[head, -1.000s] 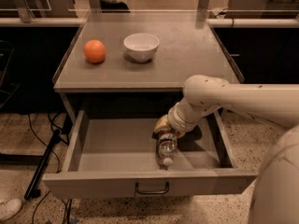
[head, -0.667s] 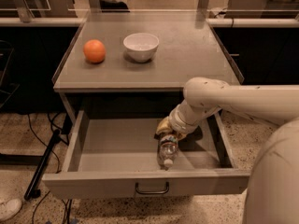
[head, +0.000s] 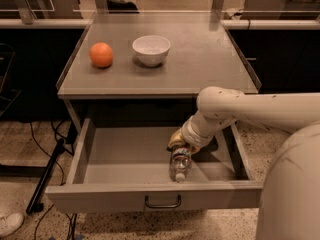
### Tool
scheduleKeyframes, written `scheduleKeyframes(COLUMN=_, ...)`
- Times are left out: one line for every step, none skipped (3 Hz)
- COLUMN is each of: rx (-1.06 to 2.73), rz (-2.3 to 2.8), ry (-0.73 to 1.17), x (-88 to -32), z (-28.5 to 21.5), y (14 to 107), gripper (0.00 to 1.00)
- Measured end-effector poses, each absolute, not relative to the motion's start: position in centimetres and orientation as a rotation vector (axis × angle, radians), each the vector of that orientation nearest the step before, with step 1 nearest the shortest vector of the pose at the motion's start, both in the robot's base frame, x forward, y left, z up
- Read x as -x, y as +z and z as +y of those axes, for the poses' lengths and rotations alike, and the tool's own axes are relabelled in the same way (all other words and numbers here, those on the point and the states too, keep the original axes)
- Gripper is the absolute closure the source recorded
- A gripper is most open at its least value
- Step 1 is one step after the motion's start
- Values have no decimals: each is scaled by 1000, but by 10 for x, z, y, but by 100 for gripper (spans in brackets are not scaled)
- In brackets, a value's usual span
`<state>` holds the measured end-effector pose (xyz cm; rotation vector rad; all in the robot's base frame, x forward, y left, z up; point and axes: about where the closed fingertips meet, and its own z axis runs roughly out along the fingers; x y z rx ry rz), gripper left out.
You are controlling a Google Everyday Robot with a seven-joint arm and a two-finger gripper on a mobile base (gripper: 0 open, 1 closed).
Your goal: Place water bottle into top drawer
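My tool [head: 181, 143] is down inside the top drawer [head: 100, 198], a little right of the middle. It sits at the back end of the water bottle [head: 180, 165] and touches it. The tool is still grasping the bottle.

The water bottle lies on its side on the bottom of the drawer. Its white cap [head: 179, 178] points to the front panel and is near it, and its other end is under my tool. The drawer is pulled far out, and the small dark handle [head: 163, 202] is in the centre of the front panel.

My arm [head: 250, 111] comes in from the right side. It passes in front of the front edge of the surface [head: 200, 59] and bends down into the drawer.

On the surface above, an orange [head: 101, 54] stands at the left and a white bowl [head: 151, 49] is beside it, to its right. The two are near each other but apart. Both are well apart from my tool.
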<state>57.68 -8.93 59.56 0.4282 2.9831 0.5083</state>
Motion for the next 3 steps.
scheduleKeyframes(rx=-428, rz=2983, ry=508, x=-577, z=-89, y=596, gripper=74)
scheduleKeyframes(rx=-428, rz=2983, ry=508, x=-577, z=-89, y=596, gripper=50)
scheduleKeyframes(rx=-428, rz=2983, ry=508, x=-577, z=-89, y=596, gripper=19)
